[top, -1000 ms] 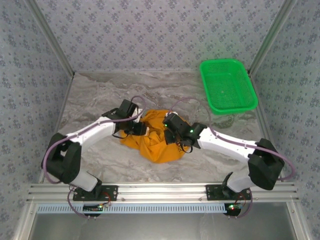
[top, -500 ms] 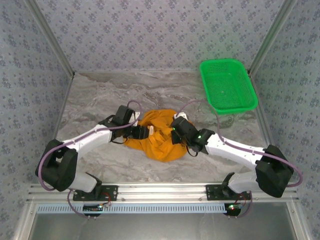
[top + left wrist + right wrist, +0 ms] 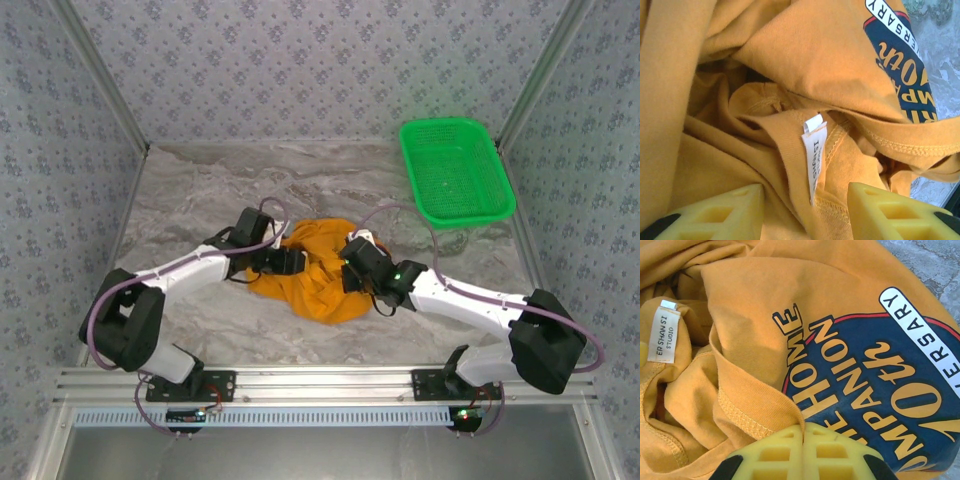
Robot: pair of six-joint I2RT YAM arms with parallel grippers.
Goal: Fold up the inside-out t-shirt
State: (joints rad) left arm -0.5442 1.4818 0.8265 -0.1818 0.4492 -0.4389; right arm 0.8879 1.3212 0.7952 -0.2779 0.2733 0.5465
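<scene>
The orange t-shirt [image 3: 318, 275] lies crumpled in a heap at the middle of the table. My left gripper [image 3: 296, 262] is at its left side, open, with its yellow fingers [image 3: 720, 210] either side of the collar and the white neck tag [image 3: 814, 150]. My right gripper [image 3: 347, 272] is at the heap's right side, shut on a hemmed fold of the t-shirt [image 3: 755, 410] next to the dark blue and white chest print [image 3: 875, 385]. The neck tag [image 3: 662, 332] also lies at the left in the right wrist view.
A green mesh basket [image 3: 456, 172] stands at the back right, empty. Patterned walls close in the grey marbled table [image 3: 200, 190] on three sides. A metal rail [image 3: 320, 380] runs along the near edge, where both arm bases are bolted.
Both arms have moved slightly to the right over the heap. The t-shirt bundle has shifted a little and bunched tighter between the two grippers.
</scene>
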